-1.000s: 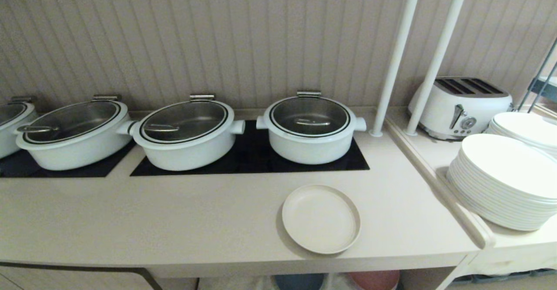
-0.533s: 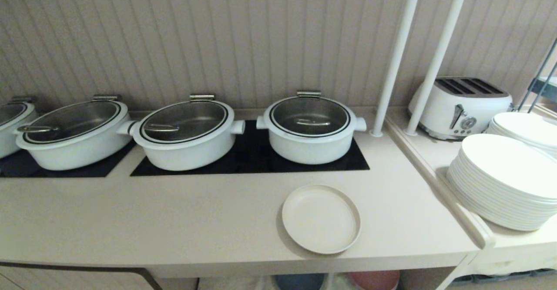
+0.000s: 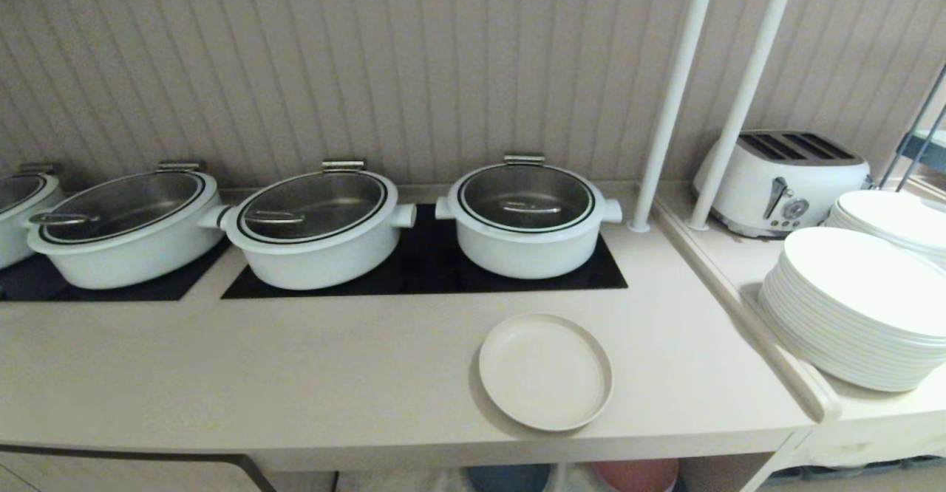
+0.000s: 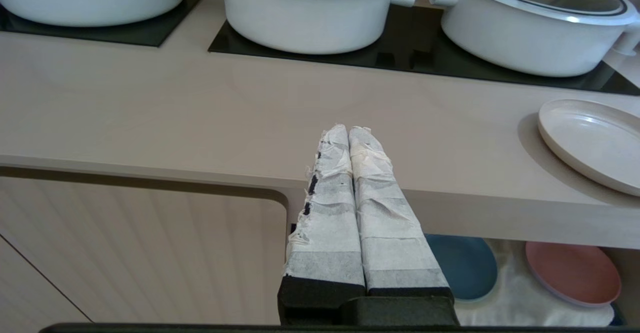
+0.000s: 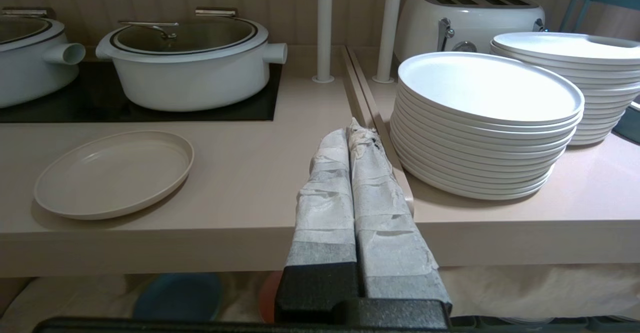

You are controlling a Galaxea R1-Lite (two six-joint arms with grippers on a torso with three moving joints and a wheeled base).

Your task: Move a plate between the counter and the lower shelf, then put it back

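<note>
On the table [image 3: 332,374], near its front edge and toward the right, the plate [image 3: 545,371] lies flat and cream-beige, with nothing touching it. Behind it, 3 full white pots with glass lids and part of a 4th stand on black inset panels; the nearest pot [image 3: 526,215] is directly behind the plate. To the right, past a raised lip, a side ledge carries the stacked white plates [image 3: 857,307] and a white toaster [image 3: 780,182].

Neither arm shows in the head view. The left claw [image 4: 348,132] hangs in front of the table's front edge, its 2 taped fingers pressed together and holding nothing; the plate is well off to its side. The right claw [image 5: 350,134] is likewise closed and empty, just beside the table's front corner, between the plate and the stacked white plates.

Below the table, the lower shelf [image 4: 515,293] holds a blue plate [image 4: 465,265] and a pink plate [image 4: 575,273] on its white cloth.
</note>
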